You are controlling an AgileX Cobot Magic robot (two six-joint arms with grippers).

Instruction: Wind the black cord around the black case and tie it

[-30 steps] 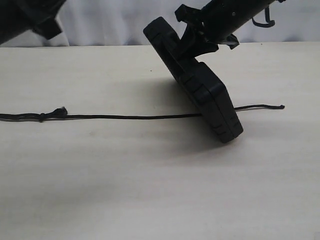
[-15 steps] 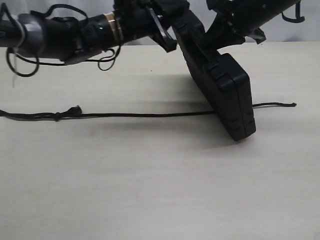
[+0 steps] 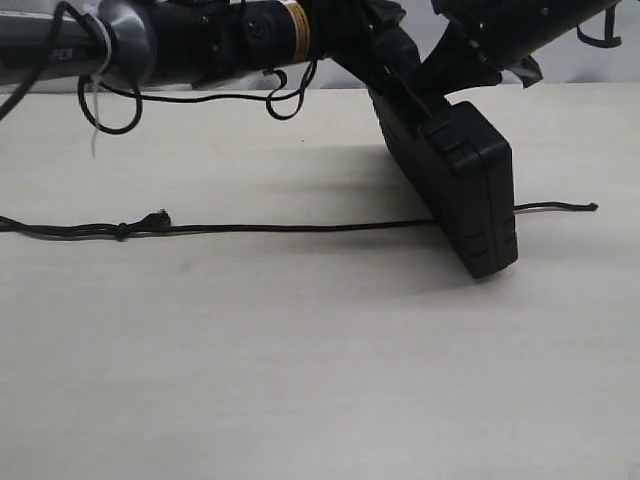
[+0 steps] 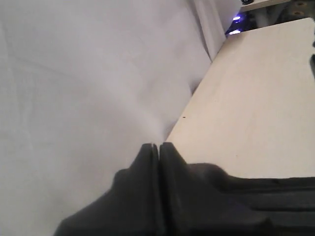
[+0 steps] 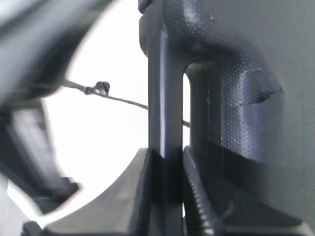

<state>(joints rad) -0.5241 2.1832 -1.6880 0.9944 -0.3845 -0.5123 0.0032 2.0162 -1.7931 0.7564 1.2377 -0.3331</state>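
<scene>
The black case (image 3: 470, 190) stands tilted on one lower corner on the table, its top leaning back and left. My right gripper (image 3: 440, 85) is shut on the handle bar at its top; the right wrist view shows the fingers (image 5: 170, 162) clamping that bar of the case (image 5: 246, 73). My left gripper (image 3: 380, 45) is beside the case's upper end, its fingers (image 4: 159, 146) shut together on nothing. The black cord (image 3: 300, 229) lies straight across the table and passes behind the case's base, with its knot (image 3: 122, 230) at the left. A stretch of cord (image 5: 123, 101) also shows in the right wrist view.
The pale wooden table (image 3: 300, 380) spreads in front of the case. A white curtain (image 4: 74, 73) hangs behind the far edge. Loose wire loops (image 3: 110, 100) droop from the left arm over the table's back left.
My left arm has swung in from the left up to the case's top. The case has shifted right and stands steeper, and the cord has slid slightly right.
</scene>
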